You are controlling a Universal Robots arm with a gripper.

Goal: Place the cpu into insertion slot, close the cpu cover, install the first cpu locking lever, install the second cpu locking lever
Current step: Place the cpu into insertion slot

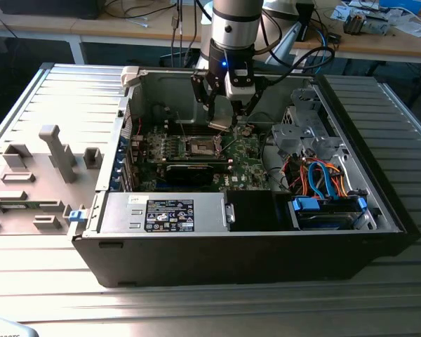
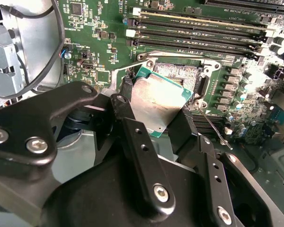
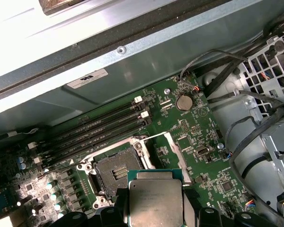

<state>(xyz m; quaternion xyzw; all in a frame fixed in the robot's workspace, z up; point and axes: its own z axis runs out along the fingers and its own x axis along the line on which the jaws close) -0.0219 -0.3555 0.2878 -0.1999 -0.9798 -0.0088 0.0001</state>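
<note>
Inside the open computer case (image 1: 196, 261), over the motherboard (image 1: 247, 159): the gripper (image 1: 224, 119) is clamped on the cpu (image 1: 220, 127), which is pinched edge to edge.

- Exterior view: gives the overall layout. The arm comes down into the case and the chip hangs near the socket (image 1: 202, 146), offset toward the exterior view's right. Can't judge the gap to the board from here.
- Second wrist view: shows the grip itself. The black fingers (image 2: 132, 137) sit on opposite edges of the cpu (image 2: 158, 101), metal top up, green edge visible, chip tilted. It overlaps part of the socket (image 2: 182, 71). A thin locking lever (image 2: 213, 125) sticks out free beside the socket. The gripper body blocks the near part of the board.
- First wrist view: the socket (image 3: 117, 172) is bare with contacts exposed, and the cpu (image 3: 155, 198) is just beside it, not seated. The cpu cover (image 3: 173, 151) shows as a thin silvery strip along one side of the socket, not down over it. Can't tell its angle. The memory slots (image 3: 99, 127), a coin cell (image 3: 183, 102) and a cable bundle (image 3: 248, 142) are clear here.
- Cut off: in the first wrist view the frame edge clips the chip's far end and the finger contact.
- Second lever: can't make it out for certain.
</note>
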